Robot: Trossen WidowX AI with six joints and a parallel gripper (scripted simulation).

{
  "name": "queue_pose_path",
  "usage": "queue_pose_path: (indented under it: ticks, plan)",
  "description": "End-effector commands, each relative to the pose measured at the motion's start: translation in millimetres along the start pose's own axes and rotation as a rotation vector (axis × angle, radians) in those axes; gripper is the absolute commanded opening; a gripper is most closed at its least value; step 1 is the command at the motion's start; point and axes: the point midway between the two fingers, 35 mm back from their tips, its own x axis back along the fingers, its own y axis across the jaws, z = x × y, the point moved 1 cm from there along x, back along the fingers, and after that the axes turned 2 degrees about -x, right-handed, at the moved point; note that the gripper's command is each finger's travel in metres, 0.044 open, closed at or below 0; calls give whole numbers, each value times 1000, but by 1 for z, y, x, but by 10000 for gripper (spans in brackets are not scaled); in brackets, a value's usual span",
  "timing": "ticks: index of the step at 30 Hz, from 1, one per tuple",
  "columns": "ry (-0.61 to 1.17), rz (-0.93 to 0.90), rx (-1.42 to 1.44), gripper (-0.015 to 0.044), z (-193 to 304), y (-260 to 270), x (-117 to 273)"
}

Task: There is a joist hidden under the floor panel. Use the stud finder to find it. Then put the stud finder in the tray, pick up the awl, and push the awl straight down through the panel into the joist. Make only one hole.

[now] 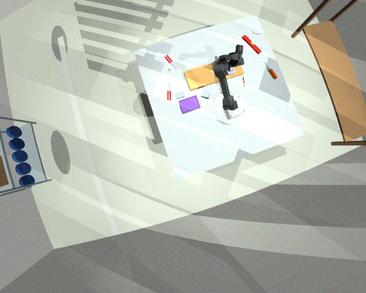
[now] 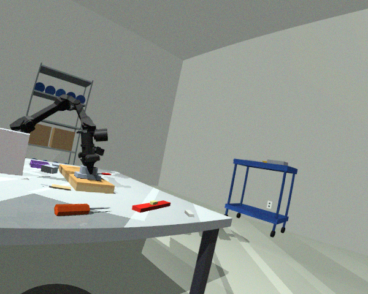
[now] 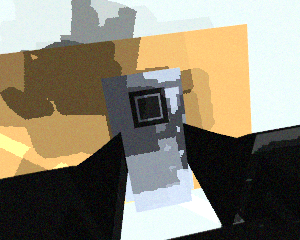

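Observation:
My gripper [image 1: 230, 65] [image 2: 89, 171] [image 3: 150, 130] points down and is shut on the grey-blue stud finder [image 1: 231, 71] [image 2: 80, 174] [image 3: 161, 172]. The stud finder appears to sit on the floor panel [image 1: 198, 77] [image 2: 94, 185] [image 3: 222, 75], near the panel's right end in the top view. Its square display is dark, with a grey outline. The joist is hidden. The purple tray [image 1: 189, 104] [image 2: 39, 163] holds nothing visible. A thin tool with a tan handle [image 1: 244, 80] [image 2: 59, 187], which looks like the awl, lies beside the panel's right end.
Two grey blocks [image 1: 179, 94] [image 1: 205, 93] lie between the tray and the panel. Red-handled tools [image 1: 168, 58] [image 1: 169, 95] lie to the left. A red bar [image 1: 255, 49] [image 2: 143, 207], an orange-handled tool [image 1: 272, 74] [image 2: 71, 209] and a small white block [image 1: 255, 32] [image 2: 189, 212] lie to the right.

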Motion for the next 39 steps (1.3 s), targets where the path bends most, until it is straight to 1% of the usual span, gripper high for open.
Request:
queue_pose_path:
  ticks: [1, 39]
  plan:
    - [0, -9, 2, 0, 0, 14, -1]
    - [2, -14, 0, 0, 3, 92, -1]
